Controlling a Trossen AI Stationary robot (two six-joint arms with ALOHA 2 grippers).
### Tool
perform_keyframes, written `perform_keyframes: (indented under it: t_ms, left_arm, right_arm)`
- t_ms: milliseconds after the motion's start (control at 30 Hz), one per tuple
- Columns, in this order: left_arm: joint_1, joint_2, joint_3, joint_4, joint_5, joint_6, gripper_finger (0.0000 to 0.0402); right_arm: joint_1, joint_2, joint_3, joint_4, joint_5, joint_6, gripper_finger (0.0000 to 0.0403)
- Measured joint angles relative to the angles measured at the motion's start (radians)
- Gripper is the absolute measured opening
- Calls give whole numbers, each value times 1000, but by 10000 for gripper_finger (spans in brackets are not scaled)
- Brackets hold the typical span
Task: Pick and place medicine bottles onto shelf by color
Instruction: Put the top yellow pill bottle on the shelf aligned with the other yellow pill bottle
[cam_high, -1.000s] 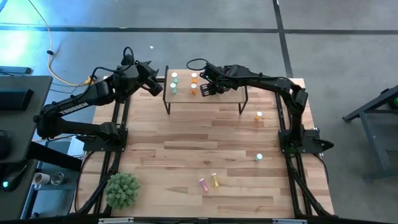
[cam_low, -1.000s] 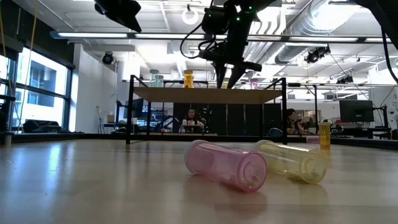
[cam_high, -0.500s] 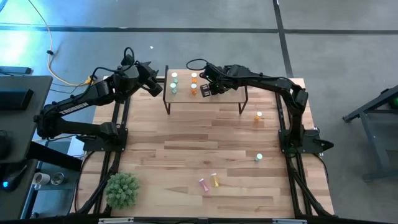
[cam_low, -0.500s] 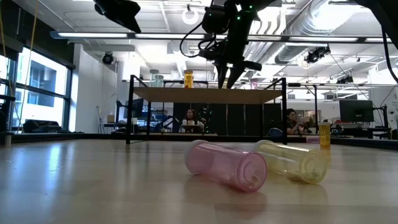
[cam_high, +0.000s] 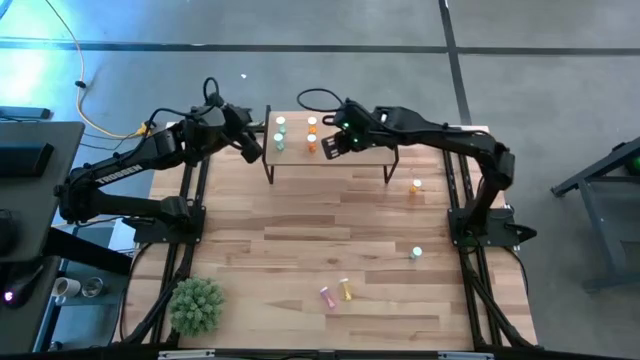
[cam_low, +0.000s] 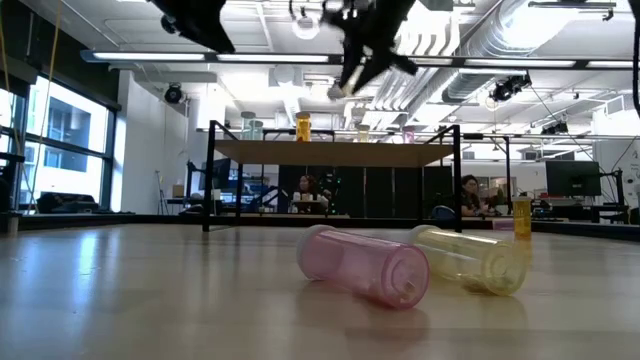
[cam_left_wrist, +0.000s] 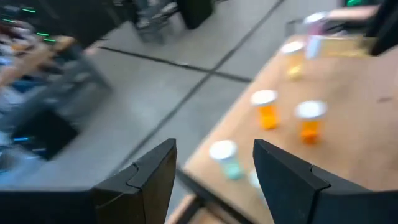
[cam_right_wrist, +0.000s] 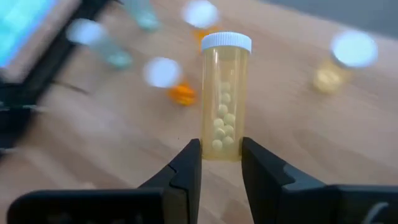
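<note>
My right gripper (cam_right_wrist: 221, 163) is shut on a yellow medicine bottle (cam_right_wrist: 225, 93) with a white cap, above the shelf (cam_high: 350, 160) at the table's far side; in the high view that gripper (cam_high: 335, 141) hides the bottle. Two green bottles (cam_high: 280, 131) and two orange ones (cam_high: 312, 134) stand upright on the shelf's left part. My left gripper (cam_left_wrist: 212, 180) hovers open beyond the shelf's left end (cam_high: 250, 143), with nothing between its fingers. A pink bottle (cam_low: 365, 265) and a yellow bottle (cam_low: 470, 260) lie on their sides near the table's front. My right gripper pinches the yellow bottle's bottom end (cam_right_wrist: 222, 148) between its two fingers, which come slanting down from above. The bottle stands out past the fingertips along them, its white cap (cam_right_wrist: 226, 42) farthest from the fingers. It is lifted clear of the shelf.
An orange bottle (cam_high: 416, 187) and a green bottle (cam_high: 416, 254) stand upright on the table's right side. A green plant (cam_high: 196, 305) sits at the near left corner. The middle of the tabletop (cam_high: 330, 225) is bare wood.
My right gripper has risen from the shelf top, mostly in the last half second, carrying the yellow bottle up clear of the shelf. My left gripper has turned a little in place.
</note>
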Motion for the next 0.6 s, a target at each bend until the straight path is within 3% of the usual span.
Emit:
perform_keyframes:
  t_ms: [300, 600]
  left_arm:
    - [0, 1, 0, 100, 338, -179, 202]
    - [-13, 20, 0, 350, 616, -417, 202]
  right_arm:
    - [27, -112, 0, 176, -34, -251, 82]
    - [8, -156, 0, 408, -329, -564, 82]
